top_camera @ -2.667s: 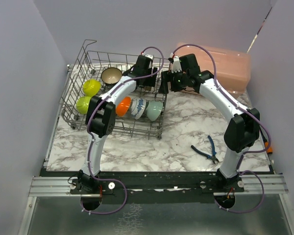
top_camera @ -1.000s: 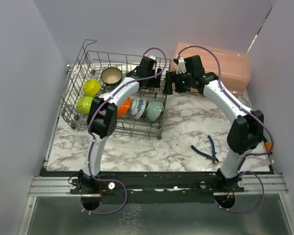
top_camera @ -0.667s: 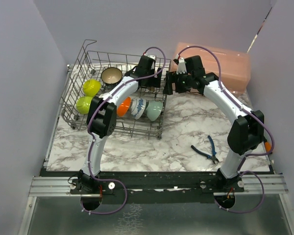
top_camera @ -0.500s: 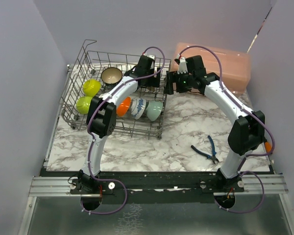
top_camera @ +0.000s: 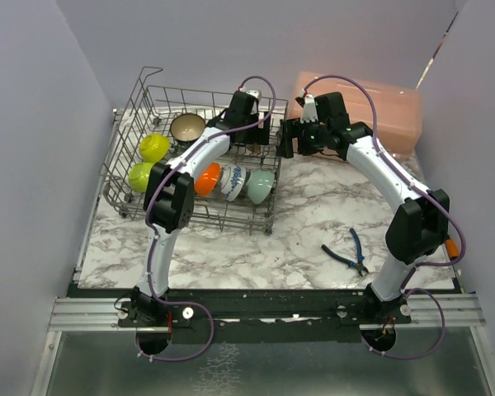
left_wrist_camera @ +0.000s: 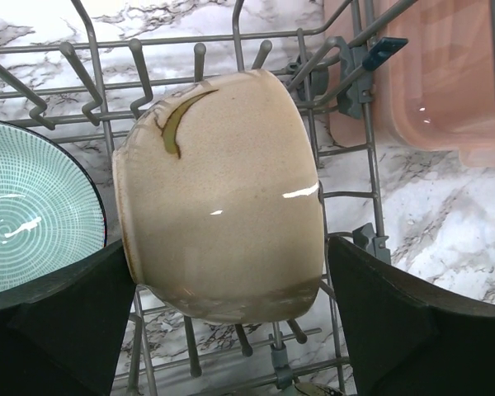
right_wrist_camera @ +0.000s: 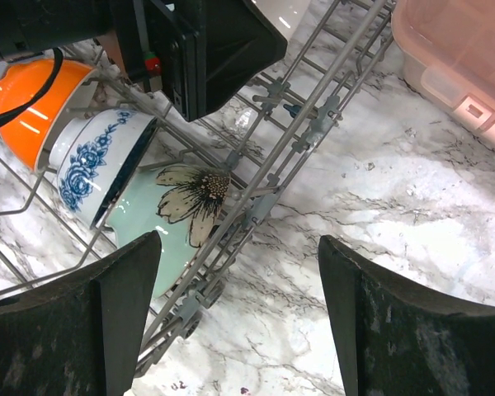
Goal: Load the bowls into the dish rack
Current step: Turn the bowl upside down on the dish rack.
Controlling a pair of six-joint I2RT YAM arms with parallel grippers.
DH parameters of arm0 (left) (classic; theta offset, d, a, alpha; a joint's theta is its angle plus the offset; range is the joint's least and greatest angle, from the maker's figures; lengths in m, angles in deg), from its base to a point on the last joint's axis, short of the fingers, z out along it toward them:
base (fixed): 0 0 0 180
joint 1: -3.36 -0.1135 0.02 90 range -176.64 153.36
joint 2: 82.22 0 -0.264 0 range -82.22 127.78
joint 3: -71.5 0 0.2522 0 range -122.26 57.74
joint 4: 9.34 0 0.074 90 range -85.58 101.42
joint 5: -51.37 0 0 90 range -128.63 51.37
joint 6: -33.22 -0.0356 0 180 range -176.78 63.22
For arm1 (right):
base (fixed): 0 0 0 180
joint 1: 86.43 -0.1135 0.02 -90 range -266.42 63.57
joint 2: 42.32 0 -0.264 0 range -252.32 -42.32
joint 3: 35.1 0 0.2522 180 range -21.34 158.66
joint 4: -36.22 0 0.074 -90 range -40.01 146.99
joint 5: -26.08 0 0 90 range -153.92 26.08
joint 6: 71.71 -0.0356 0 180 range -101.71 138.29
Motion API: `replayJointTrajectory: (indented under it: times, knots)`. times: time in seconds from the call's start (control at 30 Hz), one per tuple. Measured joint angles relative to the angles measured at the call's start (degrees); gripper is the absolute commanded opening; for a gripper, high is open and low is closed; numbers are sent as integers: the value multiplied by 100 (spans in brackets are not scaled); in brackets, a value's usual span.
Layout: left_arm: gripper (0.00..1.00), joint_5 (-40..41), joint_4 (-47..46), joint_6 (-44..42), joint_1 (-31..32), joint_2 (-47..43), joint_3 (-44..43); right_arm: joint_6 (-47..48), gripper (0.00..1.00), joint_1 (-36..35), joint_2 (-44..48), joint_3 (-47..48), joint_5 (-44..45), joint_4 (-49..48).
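The dish rack [top_camera: 125, 136] stands at the table's back left. In it are two lime-yellow bowls [top_camera: 154, 147], a dark one with a pale inside [top_camera: 187, 127], and a front row of orange [top_camera: 207, 179], blue-patterned white [top_camera: 233, 180] and pale teal [top_camera: 260, 186]. My left gripper [top_camera: 249, 140] is in the rack's back right corner. In the left wrist view a beige bowl [left_wrist_camera: 223, 198] lies on its side on the tines, between the open jaws of the left gripper [left_wrist_camera: 231, 247]. My right gripper [right_wrist_camera: 239, 243] hangs open and empty over the marble, just outside the rack's right wall [right_wrist_camera: 313, 124].
A pink lidded box [top_camera: 371, 111] sits behind the right arm at the back right. Blue-handled pliers [top_camera: 346, 250] lie on the marble at the front right. A teal-striped bowl [left_wrist_camera: 25, 214] stands left of the beige one. The flowered teal bowl [right_wrist_camera: 181, 206] leans against the rack wall.
The left jaws have widened a little around the beige bowl, which stays on the tines. The left wrist shifted slightly left. The right arm edged slightly back and right.
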Motion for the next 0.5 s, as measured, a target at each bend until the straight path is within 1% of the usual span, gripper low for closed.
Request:
replayJointTrajectory:
  times: [0.2, 0.3, 0.43, 0.5]
  knots:
    - [91, -116, -42, 140, -37, -160, 20, 0, 81, 2, 2, 0, 0, 0]
    - [87, -181, -118, 203, -52, -264, 74, 0, 81, 2, 2, 0, 0, 0]
    - [80, -201, -234, 238, -57, -341, 146, 0, 80, 2, 2, 0, -2, 0]
    - [78, -197, -264, 238, -72, -341, 188, 0, 80, 2, 2, 0, -4, 0]
